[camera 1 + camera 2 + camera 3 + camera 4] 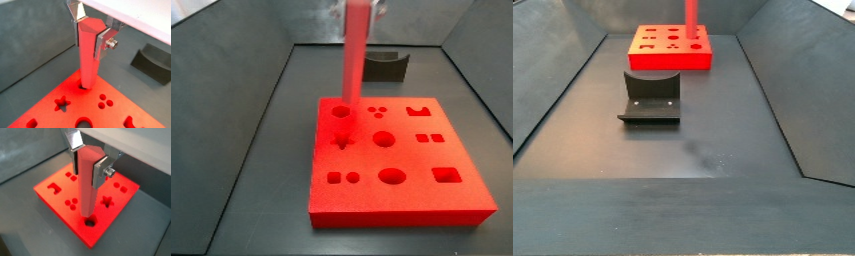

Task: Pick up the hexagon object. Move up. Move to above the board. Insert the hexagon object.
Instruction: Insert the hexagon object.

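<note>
The hexagon object (pixel 88 55) is a long red-pink peg standing upright, also in a wrist view (pixel 89 188) and in both side views (pixel 354 60) (pixel 690 14). My gripper (pixel 91 31) is shut on its upper end, silver fingers (pixel 100 172) pressed on both sides. The peg's lower tip hovers just above the hexagon hole (pixel 89 221) near a corner of the bright red board (pixel 418 190), seen too in other views (pixel 647 57) (pixel 47 110). In a side view the tip is still above the board near the hole (pixel 341 113).
A dark grey U-shaped holder block (pixel 649 98) lies on the floor in front of the board, also visible in two other views (pixel 385 67) (pixel 152 61). Dark sloped walls enclose the floor (pixel 714 150).
</note>
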Tool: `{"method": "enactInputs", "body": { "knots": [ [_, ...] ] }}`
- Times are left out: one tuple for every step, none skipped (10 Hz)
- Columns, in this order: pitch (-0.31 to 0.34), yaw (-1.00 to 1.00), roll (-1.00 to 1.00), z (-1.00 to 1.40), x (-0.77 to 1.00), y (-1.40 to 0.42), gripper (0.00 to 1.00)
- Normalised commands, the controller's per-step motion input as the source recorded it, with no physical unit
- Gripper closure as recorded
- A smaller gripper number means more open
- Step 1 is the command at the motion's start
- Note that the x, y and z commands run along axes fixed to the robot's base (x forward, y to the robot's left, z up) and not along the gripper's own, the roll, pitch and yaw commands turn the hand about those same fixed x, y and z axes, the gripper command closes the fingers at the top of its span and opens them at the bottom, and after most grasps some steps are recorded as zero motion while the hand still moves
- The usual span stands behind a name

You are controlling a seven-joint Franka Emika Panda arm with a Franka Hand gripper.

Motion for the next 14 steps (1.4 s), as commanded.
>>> {"method": "enactInputs", "body": {
  "knots": [
    [-0.174,0.17,0.10,-0.33,-0.25,0.00,1.00],
    [-0.120,0.00,-0.01,-0.25,-0.09,0.00,1.00],
    [-0.086,0.00,-0.05,-0.18,-0.01,0.00,1.00],
    [-0.094,0.00,-0.09,-0.17,-0.02,0.00,1.00],
    [-0.137,0.00,-0.10,-0.20,-0.03,0.00,1.00],
    [-0.116,0.00,-0.10,-0.23,0.00,0.00,1.00],
    [-0.083,0.00,-0.08,-0.29,0.00,0.00,1.00],
    [-0.081,0.00,-0.04,-0.30,-0.11,0.00,1.00],
    [-0.066,0.00,0.00,-0.21,-0.31,0.00,1.00],
    [-0.051,0.00,0.00,-0.23,-0.21,0.00,1.00],
    [-0.031,0.00,0.00,-0.25,-0.19,0.00,1.00],
    [-0.031,0.00,-0.01,-0.41,0.00,0.00,1.00],
    [-0.049,0.00,-0.06,-0.68,0.18,0.00,1.00],
    [-0.099,0.00,-0.08,-0.87,0.23,0.00,1.00]
  ]
}}
